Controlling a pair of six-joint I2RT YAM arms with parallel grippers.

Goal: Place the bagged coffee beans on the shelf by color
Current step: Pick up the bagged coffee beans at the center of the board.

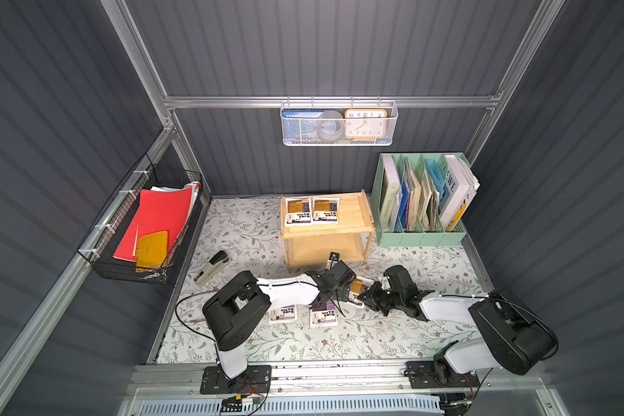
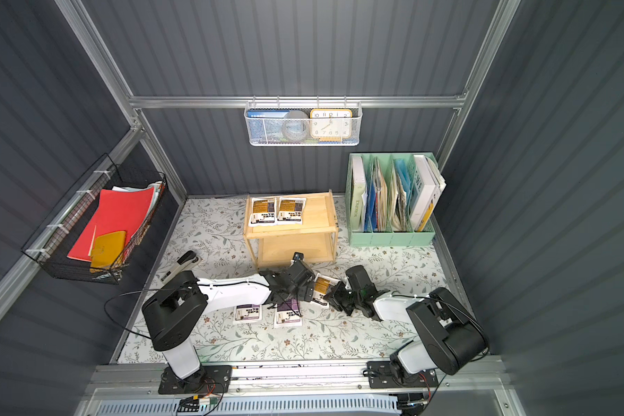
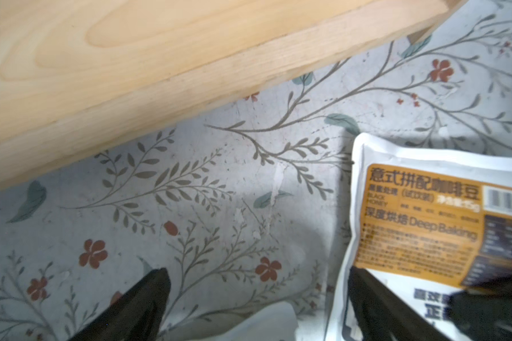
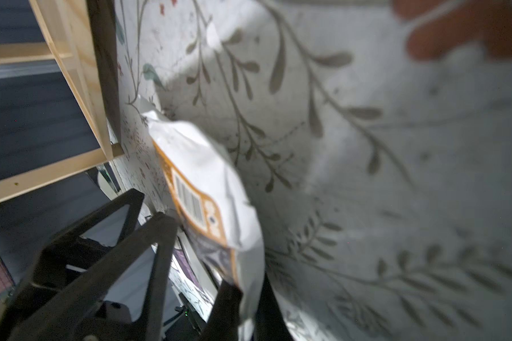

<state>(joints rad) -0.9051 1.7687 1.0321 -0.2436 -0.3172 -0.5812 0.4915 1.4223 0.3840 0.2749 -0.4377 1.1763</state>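
The light-wood shelf (image 1: 361,212) (image 2: 321,214) carries two orange-label coffee bags (image 1: 297,210) (image 1: 325,210) side by side on its top tray. A third orange-label bag (image 1: 359,287) (image 2: 321,286) (image 3: 420,224) lies in front of the shelf, between my two grippers. My right gripper (image 4: 247,307) is shut on one edge of this bag (image 4: 207,183). My left gripper (image 3: 256,276) is open above the table, and one of its fingers (image 3: 367,295) overlaps the bag's other edge. Two purple-label bags (image 1: 283,313) (image 1: 324,314) lie flat nearer the front.
A mint-green file organizer (image 1: 420,230) full of books stands to the right of the shelf. A stapler (image 1: 211,268) lies at the left of the table. A black wire basket (image 1: 141,223) hangs on the left wall, a white mesh basket (image 1: 339,124) on the back rail.
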